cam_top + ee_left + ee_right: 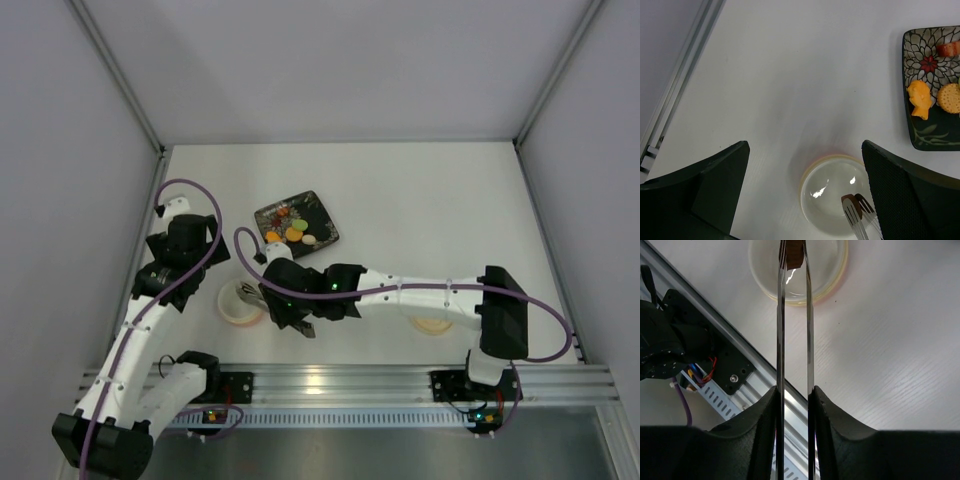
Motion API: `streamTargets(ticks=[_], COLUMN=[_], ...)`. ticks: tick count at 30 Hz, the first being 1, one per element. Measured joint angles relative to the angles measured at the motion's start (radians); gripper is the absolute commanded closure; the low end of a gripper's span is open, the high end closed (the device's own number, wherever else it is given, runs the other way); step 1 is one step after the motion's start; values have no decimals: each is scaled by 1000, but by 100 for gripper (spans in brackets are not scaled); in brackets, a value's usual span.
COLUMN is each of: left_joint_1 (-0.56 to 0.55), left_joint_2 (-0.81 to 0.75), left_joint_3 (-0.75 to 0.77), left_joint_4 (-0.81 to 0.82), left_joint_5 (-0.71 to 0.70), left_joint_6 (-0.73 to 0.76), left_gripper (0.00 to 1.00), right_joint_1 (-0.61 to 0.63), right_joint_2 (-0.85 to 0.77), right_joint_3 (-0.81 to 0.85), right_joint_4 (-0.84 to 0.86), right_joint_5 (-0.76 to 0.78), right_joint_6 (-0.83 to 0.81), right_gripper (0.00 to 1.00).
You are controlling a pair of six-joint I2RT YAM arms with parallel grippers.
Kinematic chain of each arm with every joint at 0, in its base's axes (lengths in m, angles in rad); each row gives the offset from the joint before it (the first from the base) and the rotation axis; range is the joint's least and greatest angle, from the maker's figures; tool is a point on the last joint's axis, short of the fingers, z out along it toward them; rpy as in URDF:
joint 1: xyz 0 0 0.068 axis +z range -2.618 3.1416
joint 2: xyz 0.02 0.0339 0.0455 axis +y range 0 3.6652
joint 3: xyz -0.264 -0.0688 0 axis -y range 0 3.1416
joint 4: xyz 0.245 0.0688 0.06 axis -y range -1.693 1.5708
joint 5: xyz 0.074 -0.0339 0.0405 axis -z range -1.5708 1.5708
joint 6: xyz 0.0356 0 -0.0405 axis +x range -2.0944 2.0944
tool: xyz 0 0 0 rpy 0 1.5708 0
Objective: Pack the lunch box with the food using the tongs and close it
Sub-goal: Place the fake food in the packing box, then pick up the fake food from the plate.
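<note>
The lunch box (240, 303) stands open on the table near the left arm; its cream inside (830, 197) is shiny. My right gripper (794, 390) is shut on the tongs (781, 330), one finger pressed on each slim arm. The tongs' tips (854, 216) reach over the lunch box and pinch a small brown piece of food (794, 254). My left gripper (805, 145) hangs open near the lunch box, holding nothing. More food (290, 230), orange, green and whitish, lies on the dark floral plate (320, 209). The flat cream lid (432, 324) lies partly under the right arm.
In the left wrist view the plate (926, 136) carries an orange fish-shaped piece (920, 99), a round cracker (950, 97) and a red piece (949, 48). The aluminium rail (350, 380) runs along the near edge. Grey walls enclose the table.
</note>
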Motion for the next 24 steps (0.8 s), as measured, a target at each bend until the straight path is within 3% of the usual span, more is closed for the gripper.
streamTargets(ticks=[8,24], left_joint_1=[0,0], left_joint_2=[0,-1], left_joint_3=[0,0], left_joint_4=[0,0], left_joint_5=[14,24], left_joint_6=[0,1], left_gripper=[1,1], right_joint_1=[0,-58], right_joint_2=[0,-45], right_joint_3=[6,27], right_joint_4=[2,-19], right_joint_5=[0,75], right_joint_6=[0,-19], right_gripper=[58,57])
